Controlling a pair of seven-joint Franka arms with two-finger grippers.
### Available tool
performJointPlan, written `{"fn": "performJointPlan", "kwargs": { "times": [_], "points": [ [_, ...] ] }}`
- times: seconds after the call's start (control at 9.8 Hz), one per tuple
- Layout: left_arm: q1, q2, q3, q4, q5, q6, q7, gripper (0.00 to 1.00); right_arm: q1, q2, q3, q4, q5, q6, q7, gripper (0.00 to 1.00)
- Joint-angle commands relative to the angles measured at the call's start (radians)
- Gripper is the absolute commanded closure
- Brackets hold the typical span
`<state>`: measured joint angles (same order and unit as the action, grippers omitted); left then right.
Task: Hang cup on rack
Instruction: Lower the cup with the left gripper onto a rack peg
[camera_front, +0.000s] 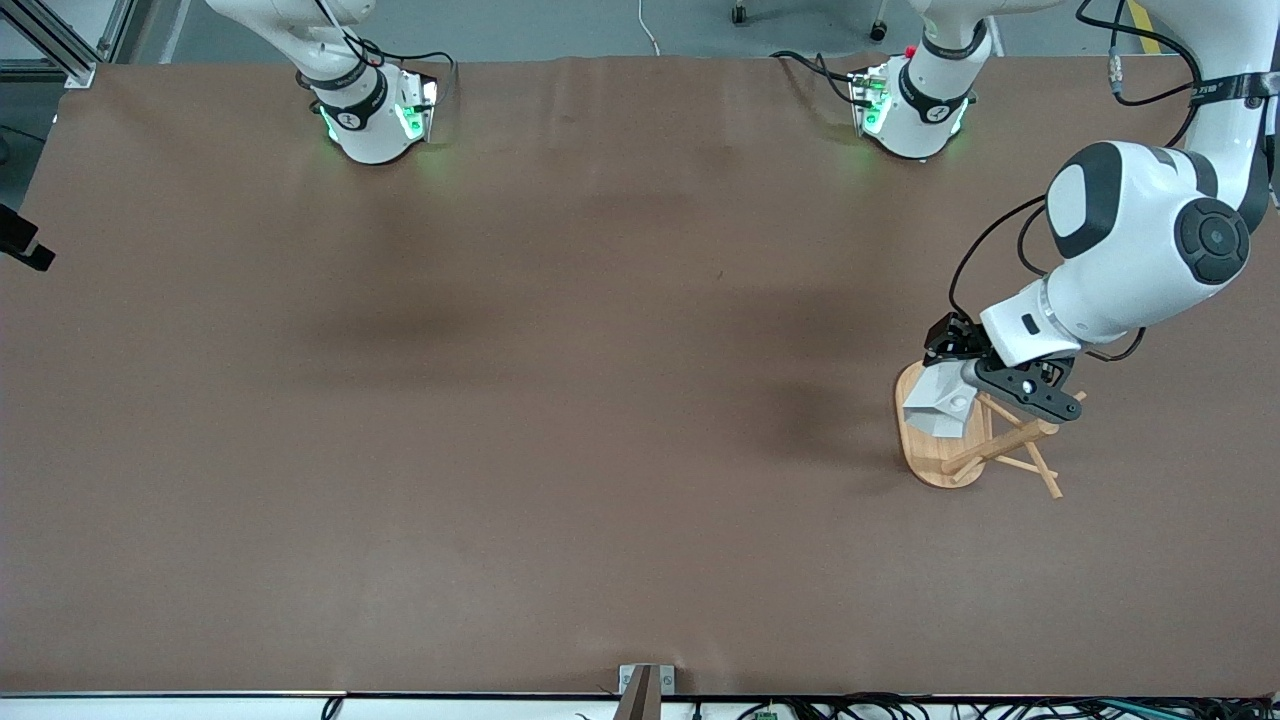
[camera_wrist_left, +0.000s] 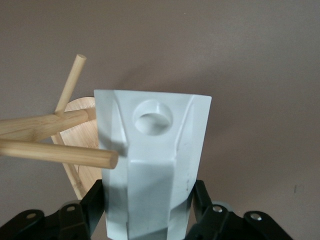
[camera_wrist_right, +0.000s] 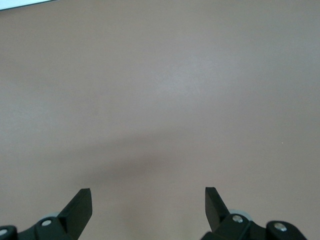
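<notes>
The white faceted cup (camera_front: 936, 407) hangs over the oval base of the bamboo rack (camera_front: 928, 458), at the left arm's end of the table. My left gripper (camera_front: 966, 384) is shut on the cup's body. In the left wrist view the cup (camera_wrist_left: 152, 165) sits between the black fingers (camera_wrist_left: 94, 202), with the round hole of its handle (camera_wrist_left: 153, 117) facing the camera. One peg (camera_wrist_left: 60, 152) of the rack (camera_wrist_left: 82, 135) ends right beside the cup's side, clear of the hole. My right gripper (camera_wrist_right: 148, 200) is open over bare table and holds nothing.
Brown table surface (camera_front: 560, 400) spreads around the rack. Both arm bases (camera_front: 375, 120) stand along the table edge farthest from the front camera. Further pegs (camera_front: 1040, 470) stick out from the post toward the left arm's end of the table.
</notes>
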<state>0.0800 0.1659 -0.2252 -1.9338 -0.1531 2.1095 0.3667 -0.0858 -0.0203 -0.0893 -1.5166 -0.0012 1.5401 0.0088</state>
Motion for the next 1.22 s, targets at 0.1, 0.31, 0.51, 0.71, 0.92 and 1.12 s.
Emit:
{"fn": "performJointPlan", "kwargs": {
  "times": [0.1, 0.31, 0.51, 0.71, 0.92, 1.12],
  "points": [
    [0.001, 0.01, 0.027, -0.034, -0.019, 0.02, 0.035, 0.99, -0.005, 0.005, 0.002, 0.015, 0.004, -0.014, -0.003, 0.0],
    [0.001, 0.018, 0.038, -0.034, -0.019, 0.02, 0.035, 0.99, -0.005, 0.005, 0.002, 0.015, 0.004, -0.014, -0.003, 0.0],
    [0.001, 0.027, 0.046, -0.033, -0.019, 0.023, 0.035, 0.98, -0.006, 0.005, 0.002, 0.015, 0.004, -0.014, -0.003, 0.0],
    [0.003, 0.037, 0.053, -0.031, -0.019, 0.026, 0.035, 0.97, -0.006, 0.007, 0.002, 0.015, 0.004, -0.014, -0.003, 0.0],
    [0.003, 0.04, 0.06, -0.025, -0.019, 0.026, 0.035, 0.97, -0.009, 0.007, 0.002, 0.015, 0.004, -0.014, -0.015, 0.0],
    [0.003, 0.04, 0.061, 0.002, -0.019, 0.024, 0.038, 0.98, -0.009, 0.008, 0.0, 0.015, 0.004, -0.014, -0.023, 0.0]
  ]
}}
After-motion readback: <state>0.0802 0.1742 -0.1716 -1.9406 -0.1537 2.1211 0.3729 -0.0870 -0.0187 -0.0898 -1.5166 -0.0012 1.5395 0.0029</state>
